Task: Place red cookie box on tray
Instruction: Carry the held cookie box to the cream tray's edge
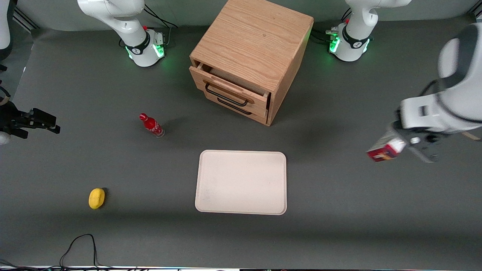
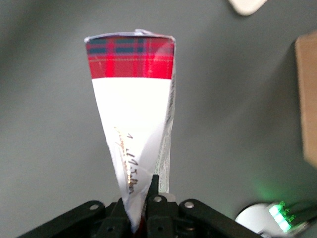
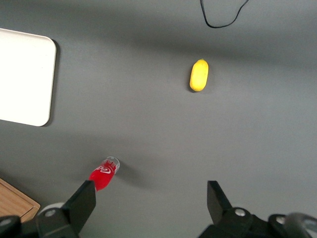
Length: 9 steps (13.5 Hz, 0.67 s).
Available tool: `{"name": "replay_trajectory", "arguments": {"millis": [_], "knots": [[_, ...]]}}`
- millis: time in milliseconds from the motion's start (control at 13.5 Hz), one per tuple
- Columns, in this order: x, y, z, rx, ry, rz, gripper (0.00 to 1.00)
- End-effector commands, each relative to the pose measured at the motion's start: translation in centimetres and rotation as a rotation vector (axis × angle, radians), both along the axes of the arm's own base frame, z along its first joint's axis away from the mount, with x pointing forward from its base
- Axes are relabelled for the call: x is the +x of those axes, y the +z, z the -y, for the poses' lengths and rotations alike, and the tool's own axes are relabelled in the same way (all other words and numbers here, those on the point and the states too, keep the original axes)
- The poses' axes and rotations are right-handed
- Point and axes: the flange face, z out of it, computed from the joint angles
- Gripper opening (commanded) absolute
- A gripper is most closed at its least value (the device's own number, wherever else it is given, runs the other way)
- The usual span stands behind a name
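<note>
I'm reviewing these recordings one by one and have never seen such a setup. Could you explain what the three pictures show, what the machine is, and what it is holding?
These are two white robot arms bolted to a grey table. One picture looks down on the table from the front; the other two come from cameras on each arm's wrist.

The working arm's gripper hangs above the table toward its own end, its jaws shut on one end of the red cookie box. Its wrist camera looks along that box: a tartan red end and a white panel.

On the table lie the pale tray, with nothing on it, a wooden drawer cabinet with its top drawer slightly open, a small red bottle and a yellow object. The parked arm's camera shows the bottle, the yellow object and a corner of the tray.
</note>
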Motion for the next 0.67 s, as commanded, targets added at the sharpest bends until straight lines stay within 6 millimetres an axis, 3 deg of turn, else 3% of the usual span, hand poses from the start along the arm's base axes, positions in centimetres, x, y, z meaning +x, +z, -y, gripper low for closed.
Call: {"name": "replay_trajectory", "arguments": {"millis": [0,296,444,593], "knots": [[2.4,-2.4,7.4,-0.018,0.175,0.037,0.00],[4.3,-9.8,17.1,-0.068,0.410,0.133,0.00],[5.3,-13.8,19.9,-0.098,0.551,0.161,0.00],[6.2,-16.7,21.5,-0.142,0.699,0.138,0.00]]}}
